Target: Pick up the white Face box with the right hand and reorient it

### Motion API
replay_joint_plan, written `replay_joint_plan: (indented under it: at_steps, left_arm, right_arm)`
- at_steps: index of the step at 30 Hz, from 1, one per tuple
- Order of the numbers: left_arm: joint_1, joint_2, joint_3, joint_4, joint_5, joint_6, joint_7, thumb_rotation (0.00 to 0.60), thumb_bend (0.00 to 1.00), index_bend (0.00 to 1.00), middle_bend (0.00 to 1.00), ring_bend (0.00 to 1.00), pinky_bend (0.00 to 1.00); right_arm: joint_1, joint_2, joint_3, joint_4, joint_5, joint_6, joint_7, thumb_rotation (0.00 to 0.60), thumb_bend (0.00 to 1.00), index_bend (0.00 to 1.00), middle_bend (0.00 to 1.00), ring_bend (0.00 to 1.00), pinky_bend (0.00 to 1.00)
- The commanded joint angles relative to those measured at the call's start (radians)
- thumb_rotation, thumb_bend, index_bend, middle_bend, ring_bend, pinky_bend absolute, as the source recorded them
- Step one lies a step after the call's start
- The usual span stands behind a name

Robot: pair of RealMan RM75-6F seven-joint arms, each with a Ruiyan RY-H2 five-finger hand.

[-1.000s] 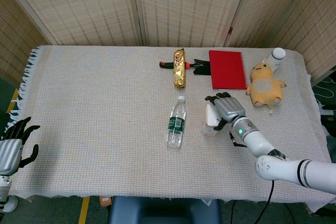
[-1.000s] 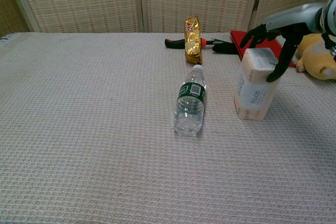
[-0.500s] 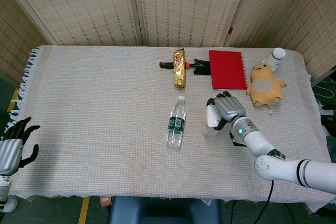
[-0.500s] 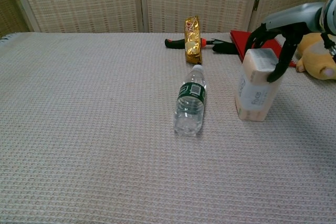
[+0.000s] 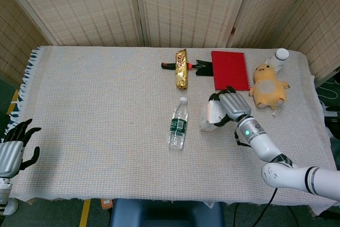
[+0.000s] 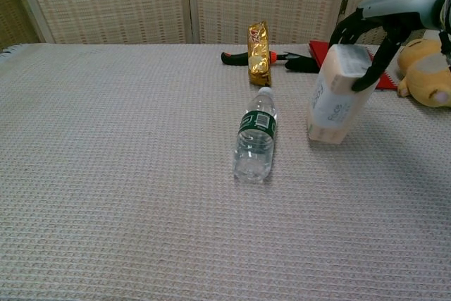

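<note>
The right hand (image 6: 370, 37) clamps its dark fingers (image 6: 347, 27) over the top end of the white Face box (image 6: 334, 96), which tilts above the woven table cloth (image 6: 127, 174), its lower end just off the surface. Small "face" lettering runs along the box's side below the fingers. Left of the fingers lies a clear plastic water bottle (image 6: 256, 136) with a green label; beyond them sit a crinkled gold foil packet (image 6: 258, 53), a red notebook (image 5: 230, 69) and a yellow plush toy (image 5: 268, 85). The left hand (image 5: 13, 148) hangs off the table's edge, fingers apart, holding nothing.
</note>
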Motion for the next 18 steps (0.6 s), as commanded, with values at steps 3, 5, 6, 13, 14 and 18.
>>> replay_joint_plan:
  at_steps: [3, 5, 6, 13, 14, 18]
  left_arm:
    - [0.001, -0.001, 0.000, -0.001, 0.000, 0.002, 0.001, 0.600, 0.50, 0.21, 0.00, 0.00, 0.10]
    - [0.000, -0.001, 0.000, -0.002, -0.002, 0.000, 0.003, 0.600, 0.50, 0.21, 0.00, 0.00, 0.10]
    - [0.000, -0.001, 0.000, -0.002, -0.002, -0.001, 0.004, 0.600, 0.50, 0.21, 0.00, 0.00, 0.10]
    - [0.001, -0.003, 0.000, -0.003, -0.002, 0.001, 0.008, 0.600, 0.50, 0.21, 0.00, 0.00, 0.10]
    - [0.001, -0.003, 0.000, -0.002, -0.003, 0.001, 0.009, 0.600, 0.50, 0.21, 0.00, 0.00, 0.10]
    - [-0.001, -0.005, 0.000, 0.000, -0.004, -0.004, 0.011, 0.600, 0.50, 0.21, 0.00, 0.00, 0.10]
  right_arm:
    - [-0.207, -0.043, 0.111, 0.087, -0.371, 0.059, 0.562, 0.600, 0.01, 0.54, 0.48, 0.48, 0.02]
    - [-0.262, -0.083, 0.122, 0.151, -0.480, 0.096, 0.795, 0.600, 0.01, 0.55, 0.48, 0.49, 0.04]
    - [-0.283, -0.101, 0.119, 0.189, -0.532, 0.108, 0.915, 0.600, 0.01, 0.55, 0.48, 0.49, 0.04]
    - [-0.358, -0.285, 0.009, 0.620, -0.803, 0.209, 1.547, 0.600, 0.02, 0.55, 0.48, 0.49, 0.05]
    - [-0.362, -0.311, 0.000, 0.669, -0.811, 0.215, 1.573, 0.600, 0.02, 0.55, 0.48, 0.49, 0.05]
    - [-0.364, -0.399, -0.032, 0.833, -0.839, 0.225, 1.635, 0.600, 0.04, 0.55, 0.48, 0.49, 0.05]
